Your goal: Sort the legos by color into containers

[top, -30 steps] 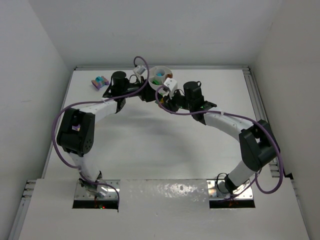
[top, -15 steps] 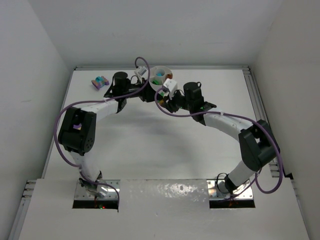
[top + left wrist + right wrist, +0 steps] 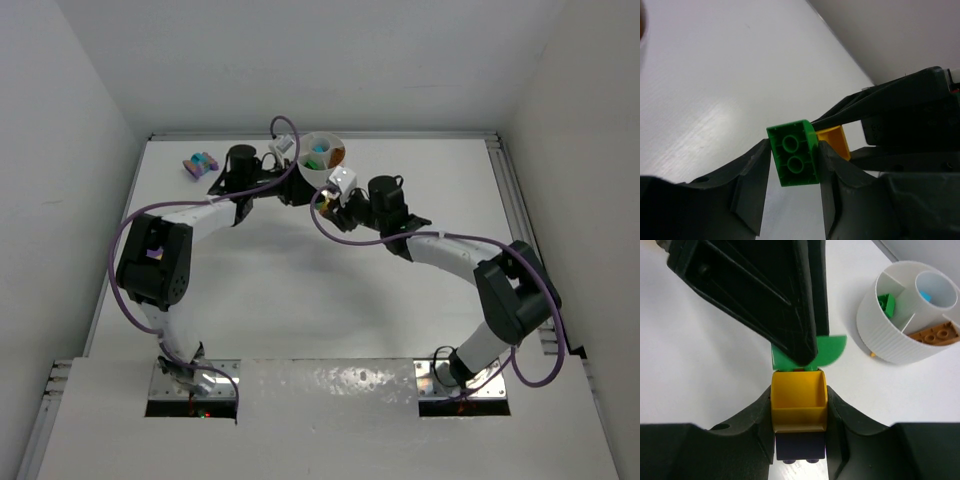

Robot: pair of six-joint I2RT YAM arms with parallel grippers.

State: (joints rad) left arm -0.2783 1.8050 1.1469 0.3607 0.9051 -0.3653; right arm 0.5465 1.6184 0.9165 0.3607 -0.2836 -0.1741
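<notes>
Green lego [image 3: 792, 160] pinched in left claw [image 3: 794, 157], stuck to yellow lego [image 3: 798, 392] clamped in right claw [image 3: 799, 407], just beside dish [image 3: 890, 347]. Pull straight apart, grips firm; purple piece [image 3: 800, 447] below yellow probably attached, separate next.

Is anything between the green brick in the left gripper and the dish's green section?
Nothing lies between the green brick and the dish, but the yellow brick in the right gripper abuts it.

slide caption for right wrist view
Right claw holds a yellow lego against the left claw's green lego, beside the dish
</notes>
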